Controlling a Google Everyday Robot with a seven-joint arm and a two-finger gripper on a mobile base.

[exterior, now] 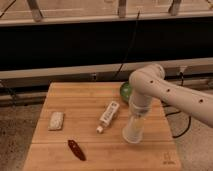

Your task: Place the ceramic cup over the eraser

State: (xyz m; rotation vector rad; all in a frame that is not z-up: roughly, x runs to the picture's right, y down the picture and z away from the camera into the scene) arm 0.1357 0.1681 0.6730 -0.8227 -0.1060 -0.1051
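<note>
The ceramic cup point(133, 131) is seen just right of the white tube point(108, 116), low over the table point(80, 100), with the gripper point(136, 116) at its top. Whether the gripper is clamped cannot be told. The eraser is not seen. The cup is judged rigid, slick and breakable, and is best held by its upper wall.

The white robot arm point(150, 82) reaches in from the right and bends down over the wooden bench point(90, 95), its gripper point(136, 118) at the top of the upright ceramic cup point(133, 132). Just left of the cup lies a white tube point(108, 116). Behind the cup, a green bowl point(124, 90) shows past the arm. Farther left of the cup sit a whitish pad point(56, 120) and a dark red object point(76, 149).
</note>
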